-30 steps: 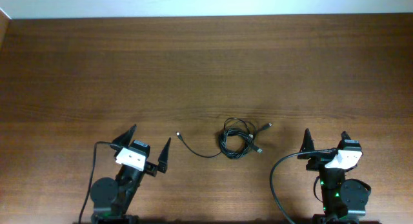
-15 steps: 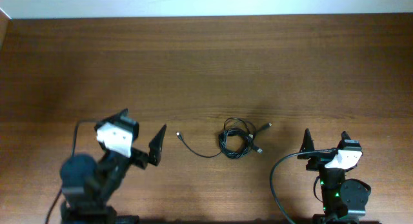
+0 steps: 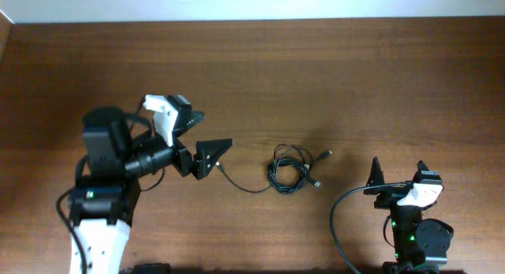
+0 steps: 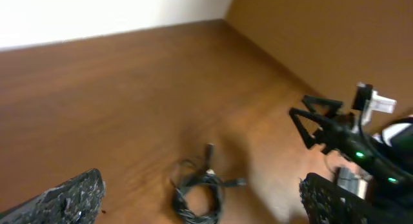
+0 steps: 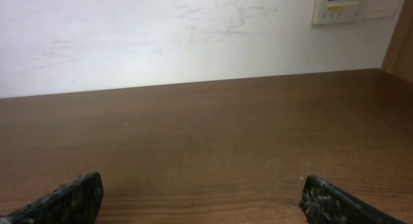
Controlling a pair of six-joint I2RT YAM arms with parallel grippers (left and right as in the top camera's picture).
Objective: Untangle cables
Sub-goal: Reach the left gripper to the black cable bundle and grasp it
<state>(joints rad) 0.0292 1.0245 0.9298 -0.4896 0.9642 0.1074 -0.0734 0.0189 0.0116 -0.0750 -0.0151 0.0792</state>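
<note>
The cables (image 3: 288,170) lie as a small black coiled bundle on the wooden table, with one strand trailing left to a small plug (image 3: 218,165). They also show blurred in the left wrist view (image 4: 200,192). My left gripper (image 3: 209,136) is open and empty, raised above the table just left of the trailing strand. My right gripper (image 3: 397,171) is open and empty, parked at the front right, well right of the bundle. In the right wrist view only bare table lies between its fingertips (image 5: 200,198).
The wooden table (image 3: 316,84) stretches far behind the cables to a white wall (image 5: 193,37). A thick black arm cable (image 3: 339,219) loops by the right arm's base. The right arm shows in the left wrist view (image 4: 348,140).
My left arm has risen from its parked pose and swung forward and right, bringing its open gripper close to the cables' left strand. The right arm and cables have not moved.
</note>
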